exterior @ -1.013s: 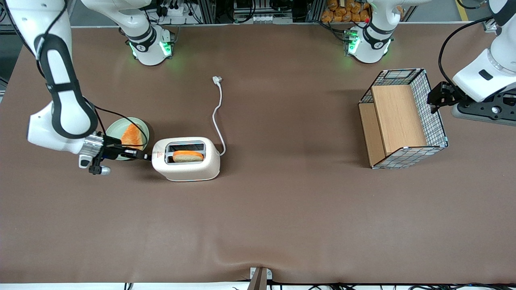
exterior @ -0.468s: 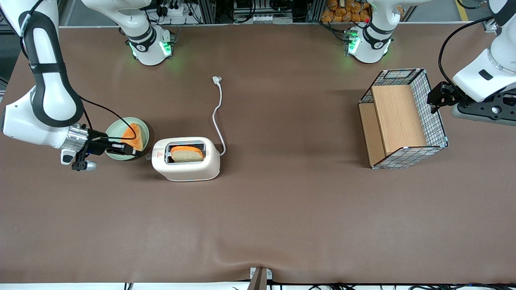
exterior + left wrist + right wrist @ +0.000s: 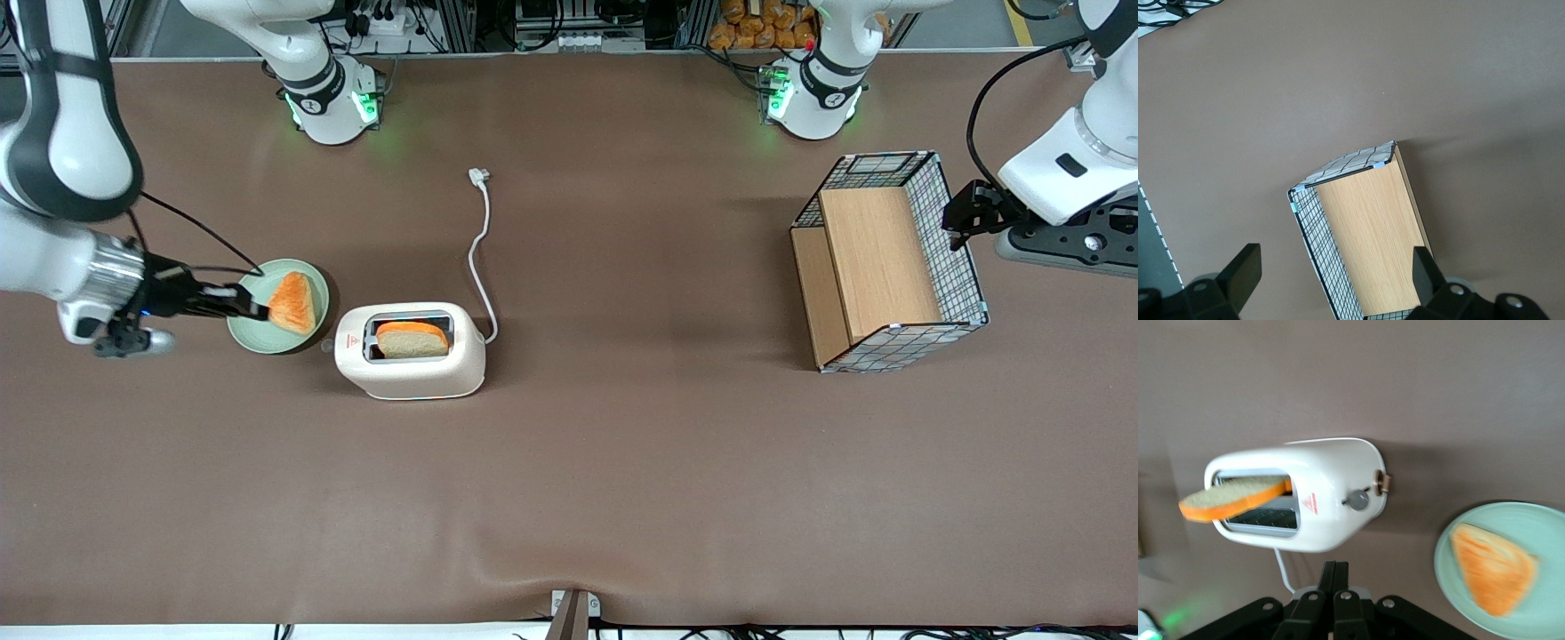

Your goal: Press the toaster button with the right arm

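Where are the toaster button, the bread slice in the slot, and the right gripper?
toaster button (image 3: 1357, 499): right wrist view, on the grey knob's face.
bread slice (image 3: 411, 340): front view, middle of its pale face.
gripper (image 3: 253, 310): front view, fingers' tip, above the green plate (image 3: 244, 334), on its rim.

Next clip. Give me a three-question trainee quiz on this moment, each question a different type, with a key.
1. True or false: the gripper is touching the toaster.
2. What is in the toaster's top slot? A) a bread slice B) nothing C) a fork
3. Fill in: the triangular toast piece lies on a pale green ____.

Key
1. False. The gripper, fingers shut, hangs over the plate, apart from the toaster.
2. A
3. plate
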Robot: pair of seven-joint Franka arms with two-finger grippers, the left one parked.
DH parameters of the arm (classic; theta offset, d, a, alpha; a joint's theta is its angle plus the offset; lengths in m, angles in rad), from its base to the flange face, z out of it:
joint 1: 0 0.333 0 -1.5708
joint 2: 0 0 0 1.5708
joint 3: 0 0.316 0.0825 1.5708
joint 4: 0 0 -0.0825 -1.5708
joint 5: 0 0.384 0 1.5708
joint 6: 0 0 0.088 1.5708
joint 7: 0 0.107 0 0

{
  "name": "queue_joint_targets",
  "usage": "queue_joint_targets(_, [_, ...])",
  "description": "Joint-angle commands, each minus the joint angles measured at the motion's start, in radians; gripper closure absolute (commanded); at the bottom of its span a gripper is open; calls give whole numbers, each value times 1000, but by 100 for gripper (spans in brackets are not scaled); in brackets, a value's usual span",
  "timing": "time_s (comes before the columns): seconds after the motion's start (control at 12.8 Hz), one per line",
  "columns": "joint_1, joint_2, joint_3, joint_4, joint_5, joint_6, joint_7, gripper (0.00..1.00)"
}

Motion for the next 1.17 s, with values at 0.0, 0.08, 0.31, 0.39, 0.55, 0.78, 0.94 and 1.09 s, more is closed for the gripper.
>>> queue_joint_targets(0.0, [-19, -45, 19, 86, -136, -114, 53, 100])
queue_joint_targets(0.08, [-18, -57, 19, 121, -172, -162, 76, 100])
queue_joint_targets(0.31, [-16, -66, 26, 256, -280, -306, 100, 100])
queue_joint_targets(0.39, [-15, -66, 26, 293, -320, -337, 105, 94])
queue_joint_targets(0.55, [-13, -66, 26, 358, -342, -415, 101, 28])
queue_joint_targets(0.78, [-13, -68, 26, 413, -392, -441, 93, 0])
queue_joint_targets(0.94, [-13, -70, 33, 450, -420, -469, 91, 0])
queue_joint_targets(1.09, [-15, -76, 20, 483, -423, -469, 94, 0])
